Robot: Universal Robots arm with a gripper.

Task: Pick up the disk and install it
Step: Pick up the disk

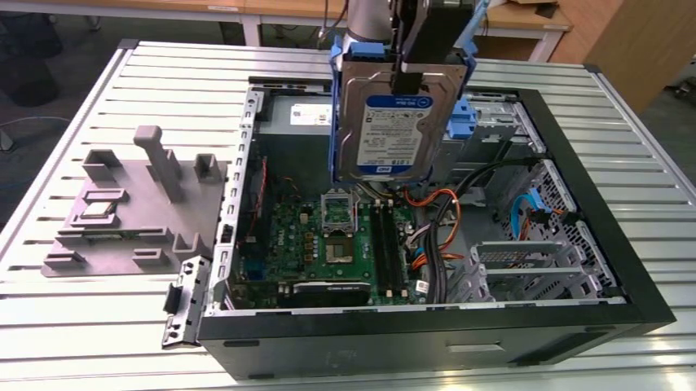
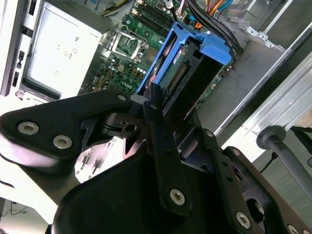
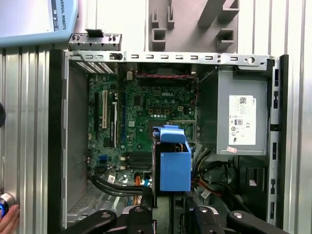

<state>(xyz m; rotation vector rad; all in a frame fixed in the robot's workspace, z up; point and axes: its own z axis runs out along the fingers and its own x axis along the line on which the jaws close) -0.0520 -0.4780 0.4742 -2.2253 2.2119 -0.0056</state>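
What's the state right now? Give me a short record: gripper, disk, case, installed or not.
gripper: gripper shut on the disk, holding it from above
disk: disk hangs upright in its blue carrier, label facing the exterior view
position: in the air above the open computer case, near the motherboard
case: lying on its side on the slatted table, side panel off
power supply: power supply mounted inside the case
installed: not yet

Blue-and-white label (image 1: 395, 122) on the disk (image 1: 364, 90) clamped in the gripper (image 1: 419, 69); white label (image 3: 242, 117) on the power supply box (image 3: 226, 83) to one side of the gripper. Too small to read.
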